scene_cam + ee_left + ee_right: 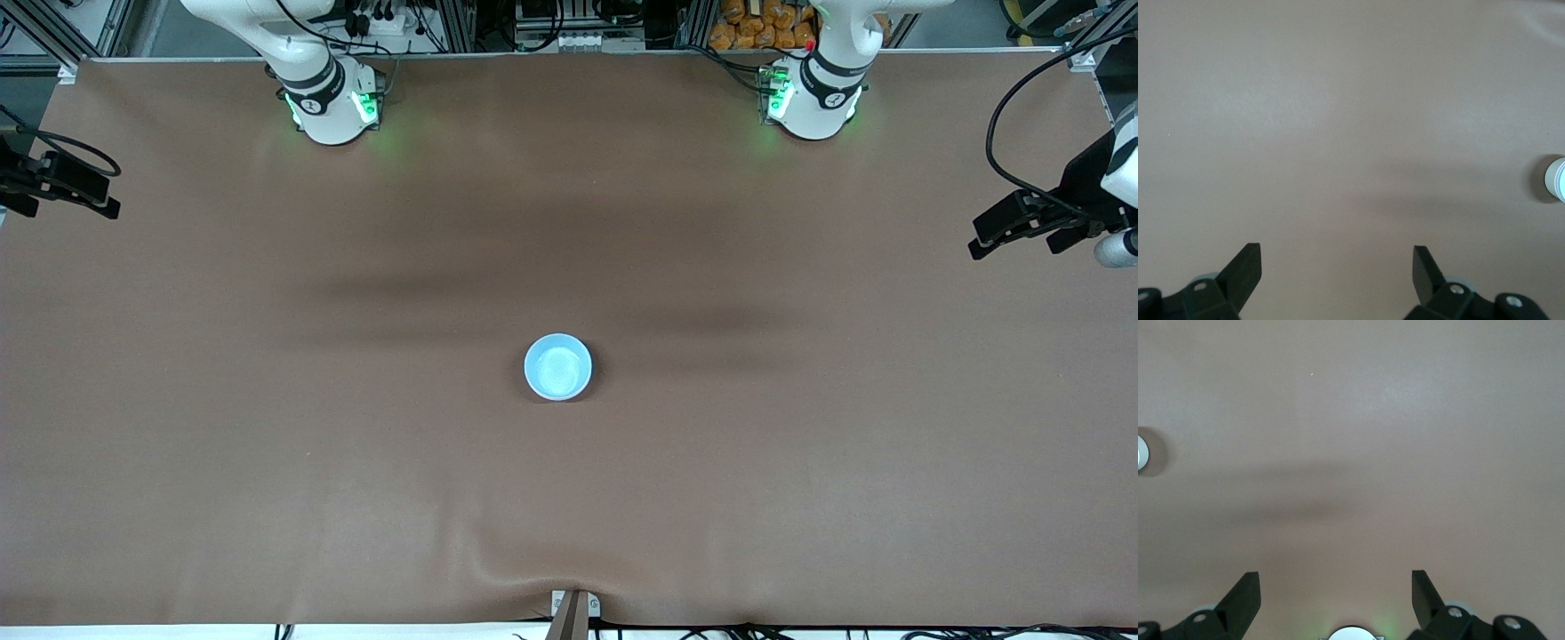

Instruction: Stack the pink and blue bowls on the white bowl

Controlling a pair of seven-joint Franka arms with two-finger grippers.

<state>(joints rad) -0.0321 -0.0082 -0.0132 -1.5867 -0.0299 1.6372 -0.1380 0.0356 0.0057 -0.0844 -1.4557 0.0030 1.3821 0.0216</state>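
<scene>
- One light sky-blue round smooth bowl (557, 366) stands upright on the brown cloth-covered surface (267, 427), at the middle of the front view's frame and just below its centre. It is reachable from either arm's end.
- No pale pink bowl or plain white bowl shows anywhere apart from it. My judgement is that they may be nested under the blue one, which would hide them from the high camera, but the frames do not settle this.
- Each wrist view catches only a pale sliver of bowl at its frame's edge, too little to count layers.
- The left gripper (1336, 257) hangs over bare surface at the left arm's end of the table, its jaws released and spread wide, grasping nothing.
- The right gripper (1335, 577) does likewise at the right arm's end, its jaws released and empty.
- Both grippers are well apart from the bowl, which keeps the middle unobstructed. This reads as parked arms, with the stack either done or not yet begun.
</scene>
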